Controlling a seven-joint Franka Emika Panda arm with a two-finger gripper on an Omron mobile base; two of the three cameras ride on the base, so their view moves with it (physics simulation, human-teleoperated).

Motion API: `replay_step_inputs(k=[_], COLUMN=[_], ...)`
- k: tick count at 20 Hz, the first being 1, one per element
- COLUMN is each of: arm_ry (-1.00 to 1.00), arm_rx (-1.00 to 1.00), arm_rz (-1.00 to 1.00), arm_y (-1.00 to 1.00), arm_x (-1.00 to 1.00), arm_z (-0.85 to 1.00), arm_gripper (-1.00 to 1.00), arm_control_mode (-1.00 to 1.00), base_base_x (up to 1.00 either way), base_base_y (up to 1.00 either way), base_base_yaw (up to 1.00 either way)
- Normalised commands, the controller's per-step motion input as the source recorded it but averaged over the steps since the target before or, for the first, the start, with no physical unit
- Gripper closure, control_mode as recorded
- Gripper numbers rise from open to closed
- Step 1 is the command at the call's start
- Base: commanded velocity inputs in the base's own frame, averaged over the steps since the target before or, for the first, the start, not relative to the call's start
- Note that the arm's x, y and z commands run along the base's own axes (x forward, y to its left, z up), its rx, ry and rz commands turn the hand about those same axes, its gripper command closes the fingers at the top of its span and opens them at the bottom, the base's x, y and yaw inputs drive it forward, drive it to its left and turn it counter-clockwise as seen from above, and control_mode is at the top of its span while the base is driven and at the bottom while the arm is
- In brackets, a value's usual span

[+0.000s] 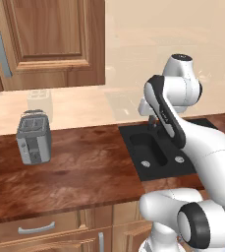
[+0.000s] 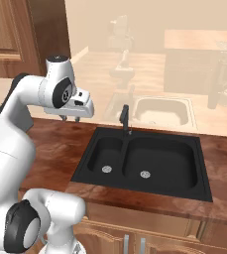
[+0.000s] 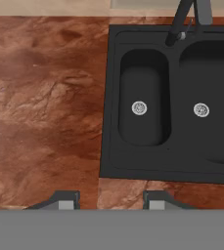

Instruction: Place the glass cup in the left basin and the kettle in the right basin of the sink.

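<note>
With both basins lying bare ahead of our open, empty fingers [image 3: 68,199], the left basin [image 3: 144,124] and the right basin [image 3: 209,78], we judge neither placement is done.

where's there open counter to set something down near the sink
The widest bare stretch of dark wood counter lies between the toaster and the left rim of the sink; the open claw looks down on it. Both basins, the left basin and the right basin, hold nothing. It is tighter behind the sink, by the faucet.

dark wood counter [image 1: 74,172] under brown wall cabinets [image 1: 45,39], a pale beige wall [image 1: 148,44] behind.
</note>
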Motion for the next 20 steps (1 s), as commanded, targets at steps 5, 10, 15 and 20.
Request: replay_step_inputs(k=[5,10,15,20], arm_ry=[0.00,0.00,0.00,0.00], arm_rx=[0.00,0.00,0.00,0.00], arm_rz=[0.00,0.00,0.00,0.00], arm_y=[-0.02,-0.11,-0.26,-0.27], arm_x=[0.00,-0.03,-0.09,-0.21], arm_z=[0.00,0.00,0.00,0.00], arm_gripper=[-1.00,-1.00,-1.00,-1.00], arm_control_mode=[-1.00,-1.00,-1.00,-1.00], base_base_x=[0.00,0.00,0.00,0.00], base_base_y=[0.00,0.00,0.00,0.00], base_base_yaw=[0.00,0.00,0.00,0.00])
